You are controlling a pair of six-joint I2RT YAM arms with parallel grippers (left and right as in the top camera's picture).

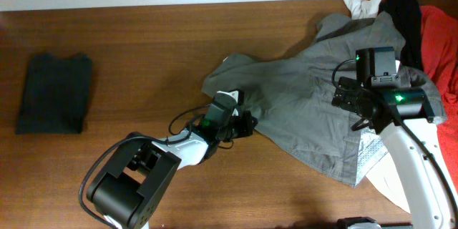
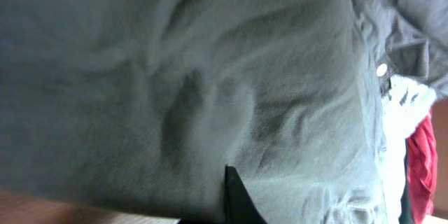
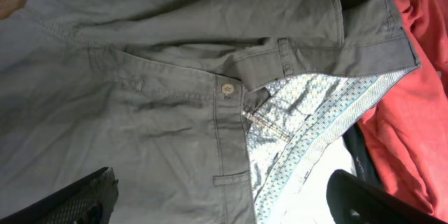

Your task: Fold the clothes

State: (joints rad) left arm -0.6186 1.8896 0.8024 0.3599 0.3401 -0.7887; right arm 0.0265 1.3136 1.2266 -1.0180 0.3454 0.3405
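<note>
Overhead, the big grey-khaki woven cotton trousers (image 1: 300, 100) lie crumpled on the right half of the brown wooden table (image 1: 143, 36). Their right end lies against a heap of other clothes: a red cloth (image 1: 440, 43), a black cloth (image 1: 404, 11) and a small white cloth (image 1: 361, 3). A small dark folded cloth (image 1: 54, 93) lies flat at the left side of the table, well apart from the trousers.

The left gripper (image 1: 242, 124) sits low at the left edge of the trousers, right at the cloth. The left wrist view is nearly full of blurry grey cloth. Two black fingertips (image 2: 238, 196), close together, poke up at the bottom. This gripper is closed, not spread.

The right gripper (image 1: 349, 100) hangs over the top part of the trousers. In the right wrist view its two black fingers (image 3: 77, 203) are spread wide, one in each bottom corner, and they hold nothing. Beyond them lies the open waistband (image 3: 350, 50) with a round pale button (image 3: 226, 89) and a pale checked lining (image 3: 308, 126). The red cloth lies just beside the waistband on the right.
</note>
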